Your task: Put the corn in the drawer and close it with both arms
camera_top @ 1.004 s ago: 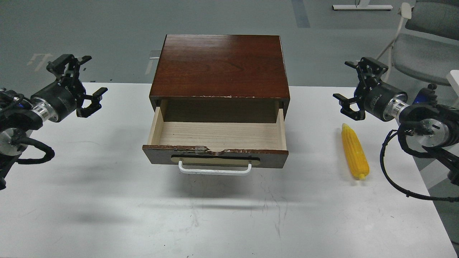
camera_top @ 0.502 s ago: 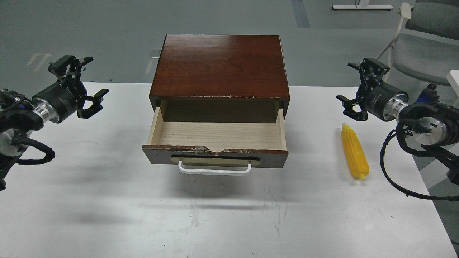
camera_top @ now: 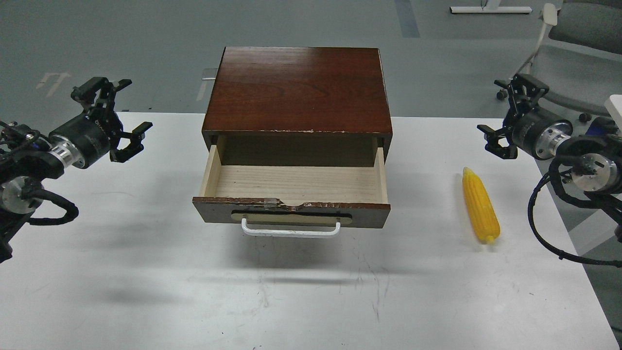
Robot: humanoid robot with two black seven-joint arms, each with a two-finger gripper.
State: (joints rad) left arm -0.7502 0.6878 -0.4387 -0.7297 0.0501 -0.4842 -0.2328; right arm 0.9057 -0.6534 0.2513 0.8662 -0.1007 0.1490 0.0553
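On the far left the left end effector (camera_top: 119, 116) hovers above the bench (camera_top: 146, 272), fingers spread wide with nothing between them, its forearm lying nearly level and aimed inward. The drawer (camera_top: 291, 194) sits to that end effector's right and a touch nearer the robot, pulled well out, pale floor bare, white bar handle (camera_top: 290, 230) facing the robot. So the job reads as barely begun: nothing is in the drawer, and the step in hand is the reach for the corn. Over on the right, the corn (camera_top: 480, 205) lies flat on the bench, tapered tip pointing away from the robot, untouched. It rests to the left of the right end effector (camera_top: 510, 114) and nearer the robot, well apart from it. That right end effector hangs high near the bench's far right edge, wrist tilted up and away; its claws look parted and empty, though at this angle and size the exact gap is hard to judge. The next move, I'd say, calls for the right arm to swing inward, drop, and straddle the cob across its middle before carrying it left over the drawer's side wall.
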